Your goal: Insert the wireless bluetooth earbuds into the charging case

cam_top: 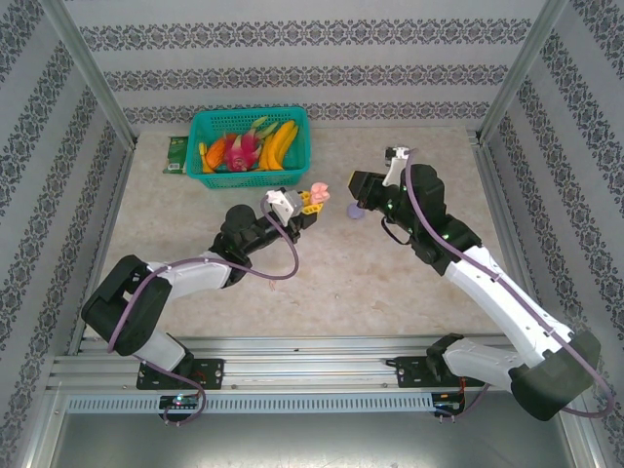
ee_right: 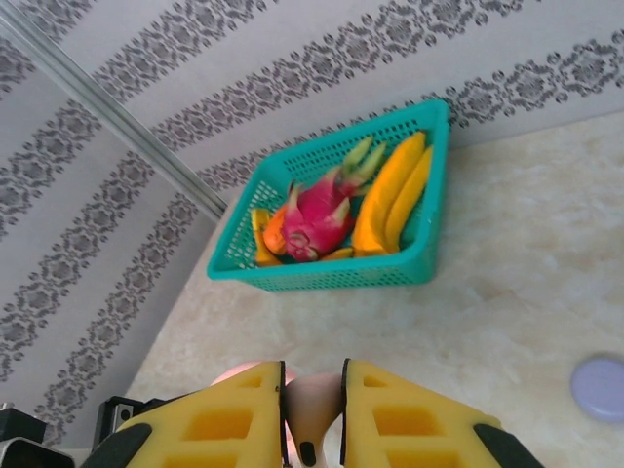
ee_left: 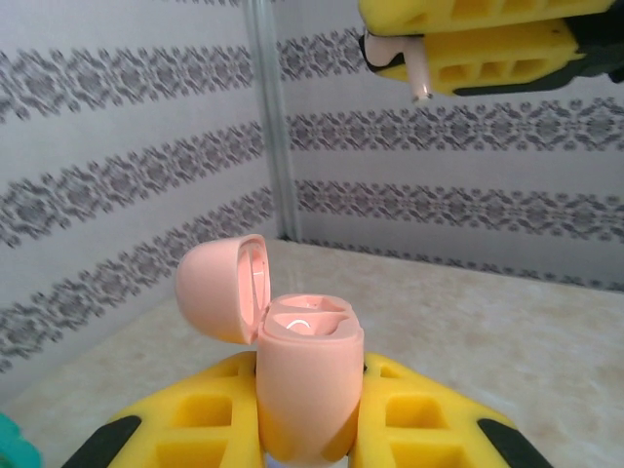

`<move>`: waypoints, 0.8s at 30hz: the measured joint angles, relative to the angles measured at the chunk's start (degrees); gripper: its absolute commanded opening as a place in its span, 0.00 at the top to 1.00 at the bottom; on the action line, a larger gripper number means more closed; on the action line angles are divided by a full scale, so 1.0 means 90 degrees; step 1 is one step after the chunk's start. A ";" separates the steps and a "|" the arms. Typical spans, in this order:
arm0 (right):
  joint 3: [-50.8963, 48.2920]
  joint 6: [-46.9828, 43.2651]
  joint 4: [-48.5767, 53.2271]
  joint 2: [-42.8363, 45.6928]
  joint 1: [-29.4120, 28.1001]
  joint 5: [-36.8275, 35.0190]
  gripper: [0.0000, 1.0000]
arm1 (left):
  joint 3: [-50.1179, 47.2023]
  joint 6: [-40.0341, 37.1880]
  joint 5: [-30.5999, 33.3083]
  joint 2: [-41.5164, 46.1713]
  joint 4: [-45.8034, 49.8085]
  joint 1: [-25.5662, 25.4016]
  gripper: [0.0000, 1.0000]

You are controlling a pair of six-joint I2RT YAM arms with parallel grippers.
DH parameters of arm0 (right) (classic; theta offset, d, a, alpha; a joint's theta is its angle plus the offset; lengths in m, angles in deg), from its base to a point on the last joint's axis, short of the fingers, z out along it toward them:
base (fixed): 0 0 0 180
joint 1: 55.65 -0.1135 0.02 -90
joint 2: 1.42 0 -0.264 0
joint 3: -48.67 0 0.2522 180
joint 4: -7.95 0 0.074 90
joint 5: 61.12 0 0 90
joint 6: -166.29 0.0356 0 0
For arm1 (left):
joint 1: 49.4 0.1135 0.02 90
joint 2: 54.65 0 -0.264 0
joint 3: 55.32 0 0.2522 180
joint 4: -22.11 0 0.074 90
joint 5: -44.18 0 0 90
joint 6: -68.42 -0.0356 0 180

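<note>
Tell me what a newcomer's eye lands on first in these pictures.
First, the pale pink rounded plastic charging case, lid flipped open, clamped upright in the left gripper near mid-table. Facing it, the right gripper pinches a tiny pale pink stemmed earbud. Behind them, a teal plastic mesh basket of bright fruit sits by the back wall.

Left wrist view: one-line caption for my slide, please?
Open pink charging case clamped in the left tool; the right tool holds a pale earbud higher up, stem down.
</note>
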 measured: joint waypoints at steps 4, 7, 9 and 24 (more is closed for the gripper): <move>-0.0010 -0.0005 -0.0362 0.0078 -0.0053 0.0036 0.82 | 0.0177 -0.0355 0.0435 -0.0058 -0.0206 -0.0163 1.00; -0.0041 -0.0010 -0.0622 0.0141 -0.0172 0.0039 0.82 | 0.0338 -0.0556 0.0641 -0.0124 -0.0311 -0.0284 1.00; -0.0041 -0.0010 -0.0760 0.0143 -0.0214 0.0041 0.82 | 0.0401 -0.0605 0.0719 -0.0155 -0.0398 -0.0325 1.00; -0.0435 -0.0041 -0.1520 0.0112 -0.0420 0.0017 0.82 | 0.0546 -0.0576 0.0857 -0.0202 -0.0517 -0.0345 1.00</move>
